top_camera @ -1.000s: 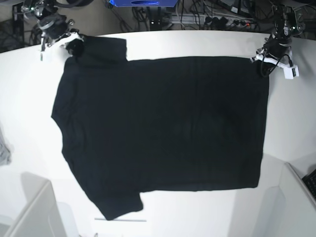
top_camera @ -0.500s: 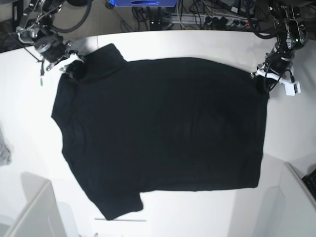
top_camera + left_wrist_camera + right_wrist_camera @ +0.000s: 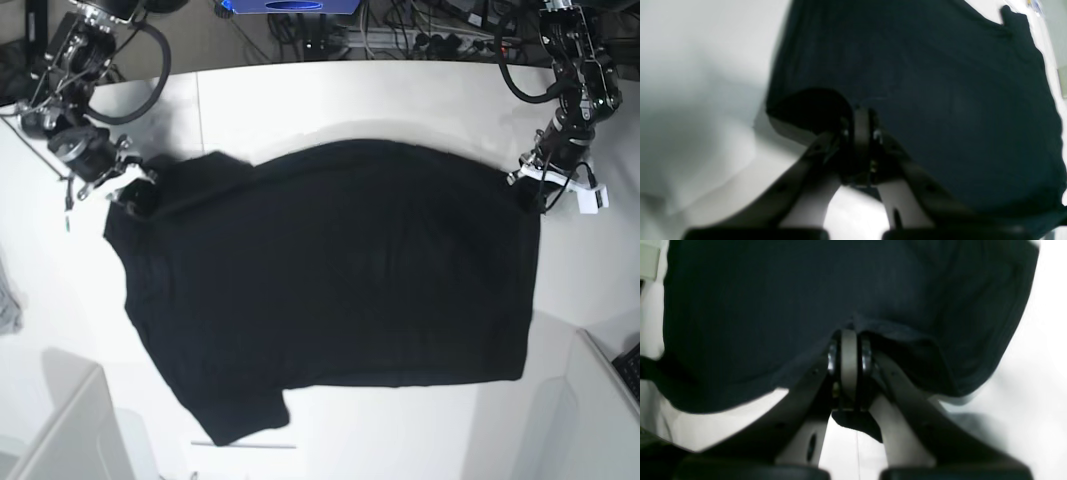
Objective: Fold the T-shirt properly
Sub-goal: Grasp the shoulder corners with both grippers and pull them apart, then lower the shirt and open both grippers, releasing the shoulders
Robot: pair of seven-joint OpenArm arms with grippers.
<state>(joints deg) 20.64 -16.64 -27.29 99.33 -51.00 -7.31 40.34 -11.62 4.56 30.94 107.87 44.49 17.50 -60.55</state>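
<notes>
Here, with the left gripper (image 3: 530, 190) and right gripper (image 3: 135, 195) each clamped on a far corner of the T-shirt (image 3: 330, 290) spread on the table (image 3: 350, 100), draw both corners toward the near side edge evenly, keeping the fold edge straight.

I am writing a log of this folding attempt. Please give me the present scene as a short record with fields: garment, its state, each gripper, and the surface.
garment: black T-shirt
state: spread flat, plain side up, far edge lifted
left gripper: shut on the far hem corner
right gripper: shut on the far sleeve
surface: white table
</notes>
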